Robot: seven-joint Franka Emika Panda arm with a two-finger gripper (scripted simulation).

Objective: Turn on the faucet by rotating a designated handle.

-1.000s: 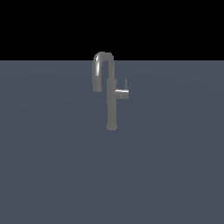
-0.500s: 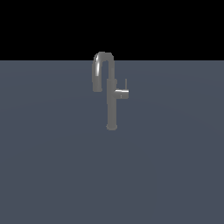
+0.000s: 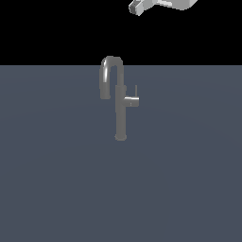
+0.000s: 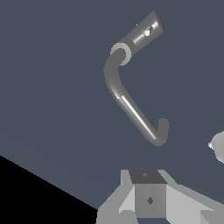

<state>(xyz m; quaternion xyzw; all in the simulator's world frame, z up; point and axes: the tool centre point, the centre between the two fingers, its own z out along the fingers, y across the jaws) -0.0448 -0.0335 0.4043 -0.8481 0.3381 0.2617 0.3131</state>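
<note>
The faucet (image 3: 120, 113) is a slim grey column with a gooseneck spout, standing on the dark blue-grey floor. The handle (image 3: 130, 100) is a short stub pointing toward the exterior view's right, with a thin pin rising at its end. My gripper (image 3: 137, 6) shows only partly at the upper edge, high above and to the right of the faucet, touching nothing. In the wrist view the faucet (image 4: 131, 107) lies below me. There the gripper (image 4: 151, 210) is closed, with nothing between its fingers.
The flat blue-grey floor (image 3: 56, 189) spreads around the faucet, with black background beyond it. A small pale shape (image 4: 217, 148) sits at the edge of the wrist view; I cannot tell what it is.
The arm's gripper has come into the exterior view at the top right, where nothing showed before. The faucet and its handle have not moved.
</note>
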